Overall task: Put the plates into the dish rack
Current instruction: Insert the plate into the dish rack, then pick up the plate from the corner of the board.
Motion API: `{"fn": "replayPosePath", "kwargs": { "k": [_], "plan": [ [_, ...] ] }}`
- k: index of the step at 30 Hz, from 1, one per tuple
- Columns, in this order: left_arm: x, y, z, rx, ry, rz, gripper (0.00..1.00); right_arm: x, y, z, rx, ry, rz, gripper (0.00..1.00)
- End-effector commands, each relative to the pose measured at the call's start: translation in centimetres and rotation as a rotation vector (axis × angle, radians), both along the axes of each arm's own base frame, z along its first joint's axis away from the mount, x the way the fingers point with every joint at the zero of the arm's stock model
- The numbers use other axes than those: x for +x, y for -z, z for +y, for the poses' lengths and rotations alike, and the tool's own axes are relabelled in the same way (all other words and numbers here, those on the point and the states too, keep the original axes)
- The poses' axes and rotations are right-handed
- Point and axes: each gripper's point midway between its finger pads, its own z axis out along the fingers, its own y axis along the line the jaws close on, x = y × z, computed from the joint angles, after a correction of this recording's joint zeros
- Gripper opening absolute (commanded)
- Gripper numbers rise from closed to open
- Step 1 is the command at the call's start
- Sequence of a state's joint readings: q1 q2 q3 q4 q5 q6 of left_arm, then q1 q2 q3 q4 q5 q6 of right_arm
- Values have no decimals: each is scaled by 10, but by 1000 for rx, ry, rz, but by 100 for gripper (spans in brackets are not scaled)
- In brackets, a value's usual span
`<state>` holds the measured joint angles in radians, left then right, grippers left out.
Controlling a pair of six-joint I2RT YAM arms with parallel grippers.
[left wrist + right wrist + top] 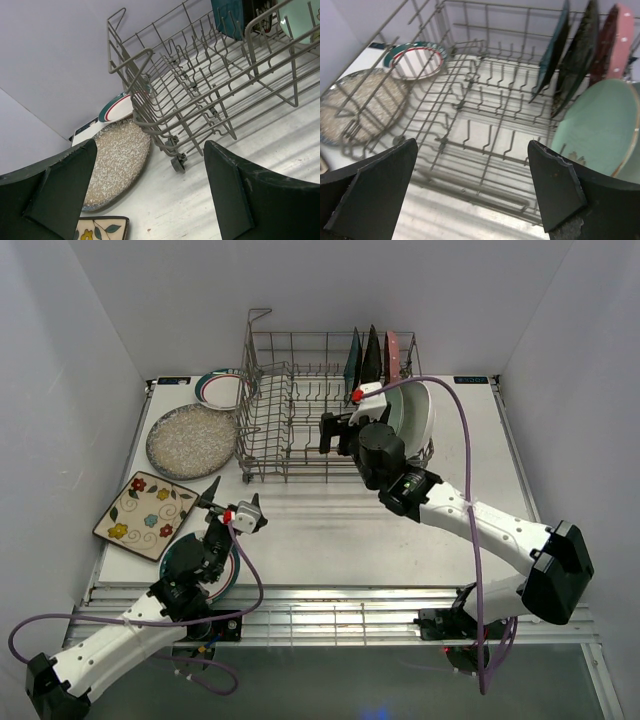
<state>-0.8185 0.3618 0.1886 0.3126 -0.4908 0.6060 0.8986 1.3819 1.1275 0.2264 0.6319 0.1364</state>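
**Where are the plates?**
Five stand on edge at the right end of the wire dish rack (pixel 262 440). A teal square plate (pixel 352 365), a black one (pixel 371 358) and a pink one (pixel 392 355) sit side by side along the back. A mint round plate (pixel 408 412) leans nearer the front, with a white plate (pixel 430 428) just to its right.

Four lie flat on the table (pixel 330 530) to the rack's left. A red-and-green-rimmed plate (pixel 220 388) is at the back corner, and a speckled grey plate (pixel 190 440) lies beside the rack. A cream flowered square plate (pixel 146 515) is nearer the front. A second rimmed plate (pixel 196 570) is partly hidden under the left arm.

**What are the grippers doing?**
The right gripper (pixel 328 435) hovers at the rack's front side, just left of the mint plate. Its fingers are spread wide with nothing between them. The left gripper (pixel 228 502) is raised above the table between the flowered plate and the rack. It is also spread apart and empty.
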Motion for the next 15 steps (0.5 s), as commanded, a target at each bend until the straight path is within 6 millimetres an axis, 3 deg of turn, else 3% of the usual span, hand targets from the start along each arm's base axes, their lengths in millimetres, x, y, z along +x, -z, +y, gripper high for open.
{"fn": "replayPosePath", "kwargs": {
  "k": [1, 5, 13, 15],
  "plan": [
    [1, 3, 4, 13, -26, 8, 98, -22, -13, 20, 67, -144, -18, 96],
    [-3, -7, 9, -37, -31, -22, 98, -41, 3, 24, 85, -224, 23, 97],
    [-18, -35, 21, -149, -10, -126, 98, -71, 4, 37, 105, -400, 45, 100],
    [-21, -40, 24, -166, -7, -143, 98, -78, 9, 46, 96, -457, 72, 96]
  ]
}}
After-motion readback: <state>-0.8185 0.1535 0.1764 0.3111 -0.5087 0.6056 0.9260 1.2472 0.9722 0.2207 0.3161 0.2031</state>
